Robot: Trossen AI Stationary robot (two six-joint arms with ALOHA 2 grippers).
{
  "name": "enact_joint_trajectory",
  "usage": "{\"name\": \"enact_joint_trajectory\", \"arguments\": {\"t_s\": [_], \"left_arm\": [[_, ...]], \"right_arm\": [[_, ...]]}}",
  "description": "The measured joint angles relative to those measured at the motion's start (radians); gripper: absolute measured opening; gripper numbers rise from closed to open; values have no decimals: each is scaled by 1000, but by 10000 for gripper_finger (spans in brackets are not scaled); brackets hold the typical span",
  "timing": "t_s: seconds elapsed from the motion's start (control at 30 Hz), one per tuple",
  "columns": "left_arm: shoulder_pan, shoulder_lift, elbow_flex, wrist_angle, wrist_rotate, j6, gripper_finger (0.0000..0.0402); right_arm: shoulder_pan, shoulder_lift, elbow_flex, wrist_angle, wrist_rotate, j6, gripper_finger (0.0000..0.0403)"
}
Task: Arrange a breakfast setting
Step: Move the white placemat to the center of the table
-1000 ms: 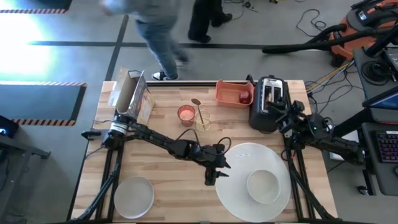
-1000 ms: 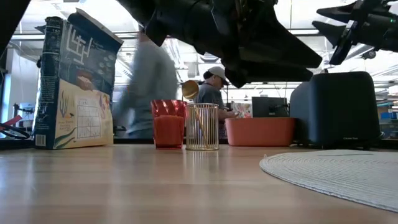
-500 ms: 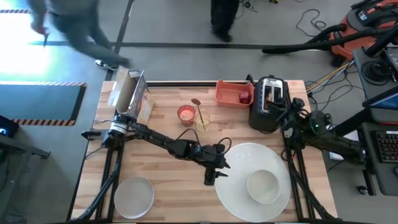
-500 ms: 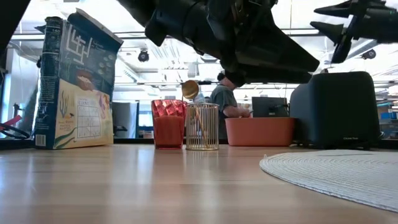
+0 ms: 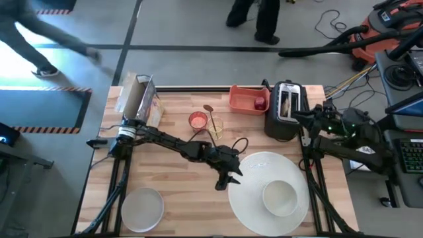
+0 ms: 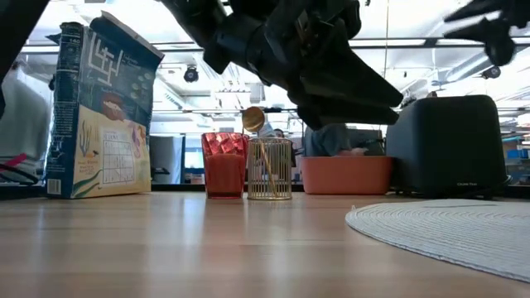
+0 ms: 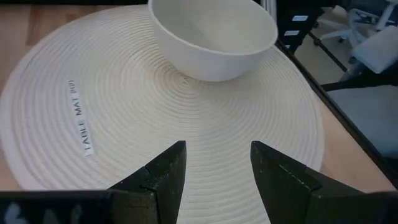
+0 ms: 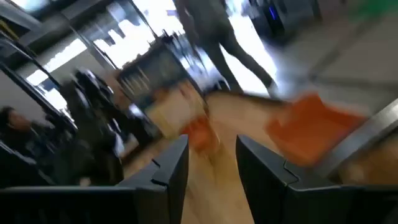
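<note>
Left claw released, empty, over the woven mat's near edge; white bowl straight ahead. Right claw released near toaster, farther off.

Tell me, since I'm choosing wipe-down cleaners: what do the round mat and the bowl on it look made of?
The round table mat looks like woven or coiled off-white fibre, matte: fine concentric ribs show, with a printed "TABLE MAT" label. The white bowl looks like smooth ceramic or possibly melamine: plain, even surface with a soft sheen.
</note>
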State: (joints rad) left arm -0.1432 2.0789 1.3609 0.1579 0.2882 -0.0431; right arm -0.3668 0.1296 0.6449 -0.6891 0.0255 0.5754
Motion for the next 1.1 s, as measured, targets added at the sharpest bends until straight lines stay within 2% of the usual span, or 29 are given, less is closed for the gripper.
{"name": "enact_joint_trajectory", "arguments": {"t_s": [0.13, 0.27, 0.63, 0.9, 1.1], "left_arm": [[15, 0, 0, 1, -2, 6, 164], [20, 0, 0, 7, -15, 7, 164], [29, 0, 0, 27, 18, -15, 164], [55, 0, 0, 25, 11, 181, 164], [63, 16, 0, 24, -10, 189, 164]], "right_arm": [[0, 48, 81, -251, 1, 74, 123], [0, 106, 151, -410, 1, 87, 123], [0, 328, 345, -655, 1, 79, 123], [0, 450, 414, -783, 1, 63, 123], [0, 490, 468, -820, 1, 63, 123]]}}
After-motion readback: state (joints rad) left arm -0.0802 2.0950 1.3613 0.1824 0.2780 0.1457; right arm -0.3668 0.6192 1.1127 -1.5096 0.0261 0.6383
